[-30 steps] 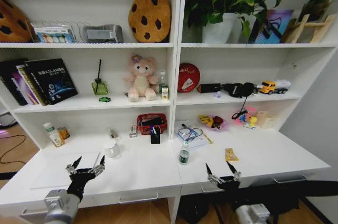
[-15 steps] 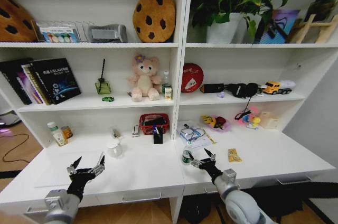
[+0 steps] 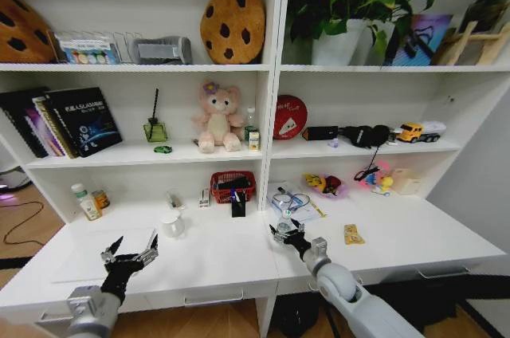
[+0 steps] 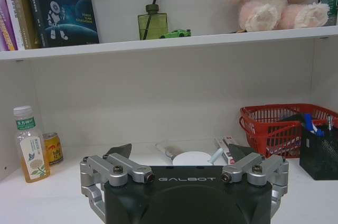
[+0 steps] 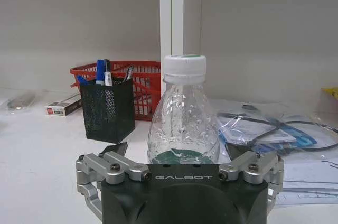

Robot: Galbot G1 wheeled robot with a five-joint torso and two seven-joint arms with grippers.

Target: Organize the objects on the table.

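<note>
- Reaching over the table (image 3: 215, 262), the right gripper (image 3: 288, 234) brackets a small clear bottle (image 5: 182, 126), jaws open, not yet gripping.
- Left gripper (image 3: 127, 256) hovers spread open; sorting looks barely begun.

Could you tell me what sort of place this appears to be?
Probably a home study or mock room: a white desk with built-in shelving, books, a pink teddy bear and a pen holder.

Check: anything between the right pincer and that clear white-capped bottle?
Nothing visible. The right pincer is open with the clear plastic white-capped bottle standing upright right in front of it, between its fingers. The black mesh pen holder stands off to one side.
</note>
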